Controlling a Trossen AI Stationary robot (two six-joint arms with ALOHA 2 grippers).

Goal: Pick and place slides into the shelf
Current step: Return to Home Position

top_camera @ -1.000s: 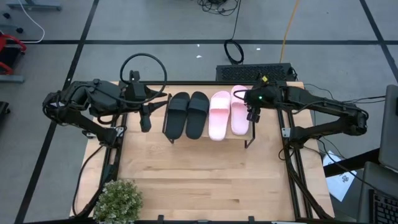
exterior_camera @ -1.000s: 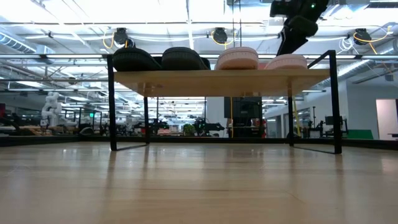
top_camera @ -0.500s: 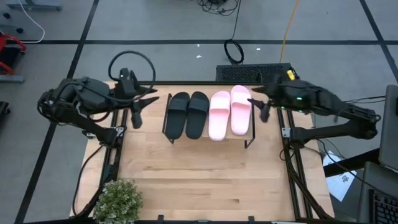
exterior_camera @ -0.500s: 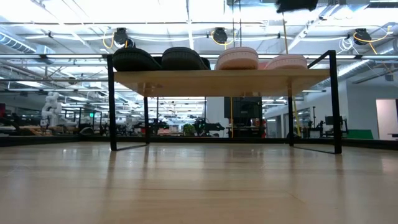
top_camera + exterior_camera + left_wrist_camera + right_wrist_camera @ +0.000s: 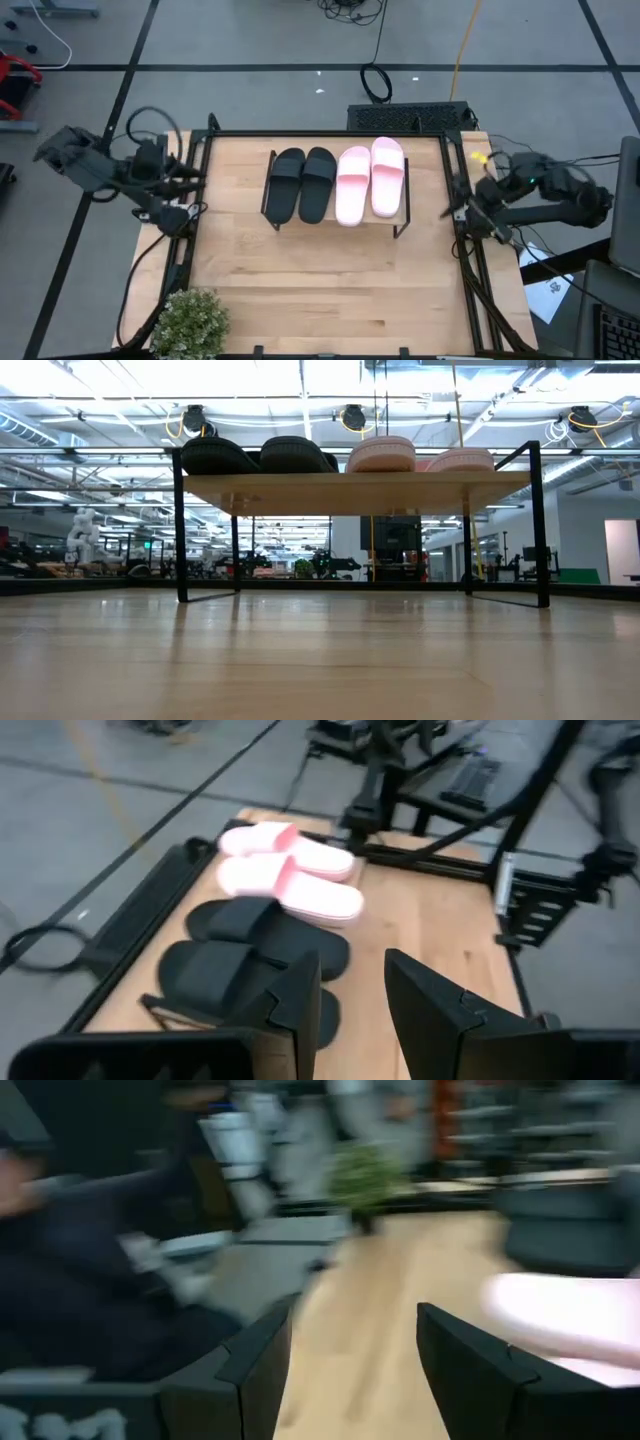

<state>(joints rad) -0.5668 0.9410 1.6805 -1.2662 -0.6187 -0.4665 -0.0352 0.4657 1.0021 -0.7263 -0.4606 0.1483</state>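
A pale wooden bench [image 5: 320, 280] inside a black frame, in a bright workshop hall, carries the low shelf [image 5: 350, 492] with its light plank top and thin black metal legs. All four open-toe slip-on slides lie side by side on that top: the matte black pair [image 5: 287, 187] toward the left arm, the pale pink pair [image 5: 352, 187] toward the right. The dark left arm [image 5: 120, 170] sits folded off the bench's left edge, the dark right arm [image 5: 540, 190] off its right edge, both well apart from the shelf. The left arm's jaws stand a little apart and the right arm's jaws wider, and neither pair holds anything. The placing looks finished. The likeliest upset is the outer pink slide [image 5: 387, 176], which sits farther back than its neighbours; a knock to the light shelf could shake it off the plank. Count: four slides, two black and two pink; one shelf; two arms; one leafy green potted plant [image 5: 190, 320] at the bench's near left corner.
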